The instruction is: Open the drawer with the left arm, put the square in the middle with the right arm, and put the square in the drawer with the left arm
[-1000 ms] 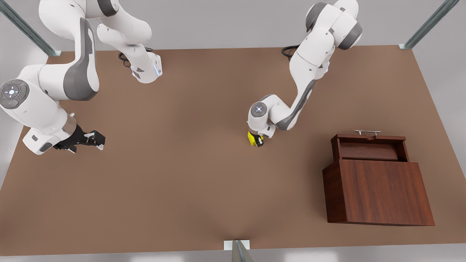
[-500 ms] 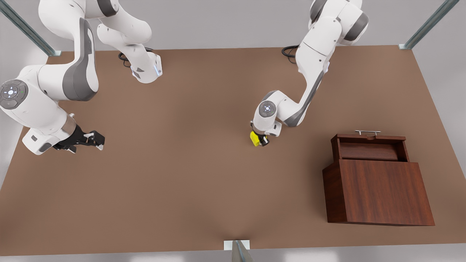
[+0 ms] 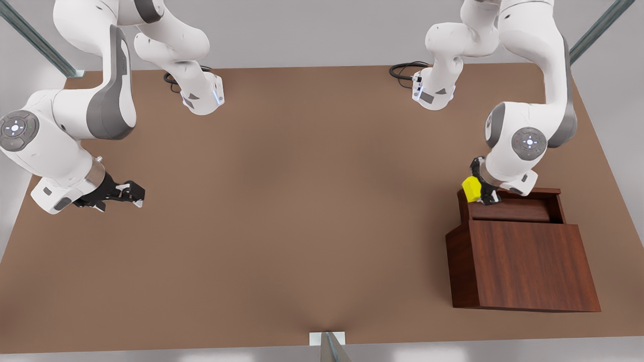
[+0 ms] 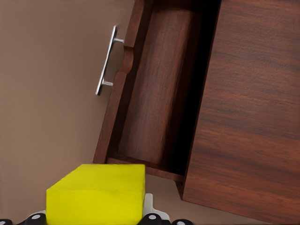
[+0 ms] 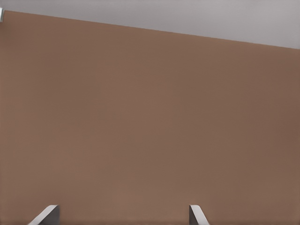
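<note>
The square (image 3: 472,189), a small yellow cube, hangs in my left gripper (image 3: 480,193), which is shut on it. It is held over the far corner of the drawer (image 3: 510,208) on the front view's left. The drawer stands pulled out of the dark wooden cabinet (image 3: 523,264). In the left wrist view the square (image 4: 96,194) sits close in front, with the drawer (image 4: 157,93) and its silver handle (image 4: 107,61) beyond it. My right gripper (image 3: 132,193) waits open over the table at the front view's left, its fingers (image 5: 47,214) wide apart with nothing between them.
The brown tabletop (image 3: 302,201) stretches between the two arms. Both arm bases (image 3: 204,98) stand at the far edge with black cables beside them. Metal frame posts (image 3: 329,347) mark the table's edges and corners.
My left arm has carried the square from the table's middle toward the front view's right, up to the open drawer's corner. The right arm has not moved.
</note>
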Action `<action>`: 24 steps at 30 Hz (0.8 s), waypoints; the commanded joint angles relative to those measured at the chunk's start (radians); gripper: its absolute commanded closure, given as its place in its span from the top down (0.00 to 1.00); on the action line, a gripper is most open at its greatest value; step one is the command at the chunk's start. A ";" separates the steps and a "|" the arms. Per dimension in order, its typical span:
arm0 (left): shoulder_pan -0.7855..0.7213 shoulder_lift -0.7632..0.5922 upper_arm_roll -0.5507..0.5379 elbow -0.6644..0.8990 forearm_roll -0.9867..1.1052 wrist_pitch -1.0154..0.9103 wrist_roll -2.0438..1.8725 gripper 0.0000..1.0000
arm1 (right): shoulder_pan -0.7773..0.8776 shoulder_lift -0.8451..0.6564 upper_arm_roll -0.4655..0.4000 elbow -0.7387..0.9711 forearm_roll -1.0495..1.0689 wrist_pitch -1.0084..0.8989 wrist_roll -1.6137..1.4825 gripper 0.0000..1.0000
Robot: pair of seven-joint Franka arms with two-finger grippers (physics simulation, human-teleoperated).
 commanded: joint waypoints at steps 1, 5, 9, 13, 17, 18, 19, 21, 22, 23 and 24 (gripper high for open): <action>0.015 0.001 0.000 0.001 0.040 0.007 0.018 0.71 | 0.000 0.000 0.000 0.000 0.000 0.000 0.000 1.00; 0.089 0.035 0.000 0.003 0.069 0.038 0.136 0.71 | 0.000 0.000 0.000 0.000 0.000 0.000 0.000 1.00; 0.130 0.073 0.012 0.006 0.109 0.086 0.136 0.71 | 0.000 0.000 0.000 0.002 0.000 0.000 0.000 1.00; 0.138 0.097 0.012 0.008 0.115 0.115 0.144 0.71 | 0.000 0.000 0.000 0.002 0.000 0.000 0.000 1.00; 0.142 0.111 0.029 0.008 0.132 0.116 0.181 0.71 | 0.000 0.000 0.000 0.000 0.000 0.000 0.002 1.00; 0.144 0.116 0.029 0.008 0.134 0.116 0.181 0.71 | 0.000 0.000 0.000 0.000 0.000 0.000 0.000 1.00; 0.142 0.117 0.029 0.008 0.134 0.116 0.181 0.77 | 0.000 0.000 0.000 0.002 0.000 0.000 0.000 1.00; 0.142 0.122 0.029 0.008 0.153 0.116 0.182 0.99 | 0.000 0.000 0.000 0.000 0.000 0.000 0.000 1.00; 0.142 0.122 0.029 0.008 0.155 0.116 0.187 1.00 | 0.000 0.000 0.000 0.000 0.000 0.000 0.000 1.00; 0.144 0.122 0.029 0.008 0.155 0.116 0.187 1.00 | 0.000 0.000 0.000 0.002 0.000 0.000 0.000 1.00; 0.144 0.124 0.029 0.008 0.160 0.116 0.187 1.00 | 0.000 0.000 0.000 0.000 0.000 0.000 0.000 1.00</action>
